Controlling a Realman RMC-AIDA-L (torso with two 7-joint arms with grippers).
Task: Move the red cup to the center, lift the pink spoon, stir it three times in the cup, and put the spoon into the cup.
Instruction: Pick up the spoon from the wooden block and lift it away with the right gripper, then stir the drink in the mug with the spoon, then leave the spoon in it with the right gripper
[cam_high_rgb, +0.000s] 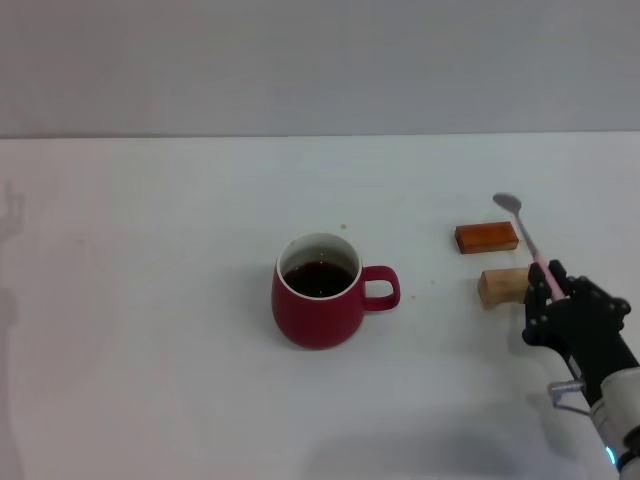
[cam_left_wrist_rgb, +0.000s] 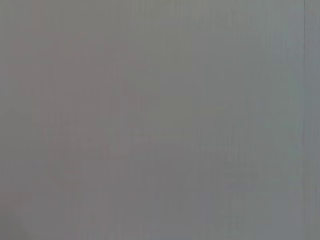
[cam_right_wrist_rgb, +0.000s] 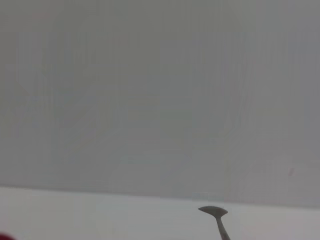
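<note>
The red cup (cam_high_rgb: 318, 291) stands near the middle of the white table (cam_high_rgb: 150, 300), dark liquid inside, handle pointing right. My right gripper (cam_high_rgb: 555, 290) at the lower right is shut on the pink spoon (cam_high_rgb: 530, 243); its pink handle is pinched between the black fingers and its grey bowl points up and away, above two wooden blocks. The right wrist view shows the spoon's bowl (cam_right_wrist_rgb: 214, 211) against the table. The left gripper is out of view; its wrist view shows only plain grey.
Two wooden blocks lie right of the cup: an orange-brown one (cam_high_rgb: 487, 237) farther back and a paler one (cam_high_rgb: 503, 286) right beside my right gripper. A grey wall rises behind the table's far edge.
</note>
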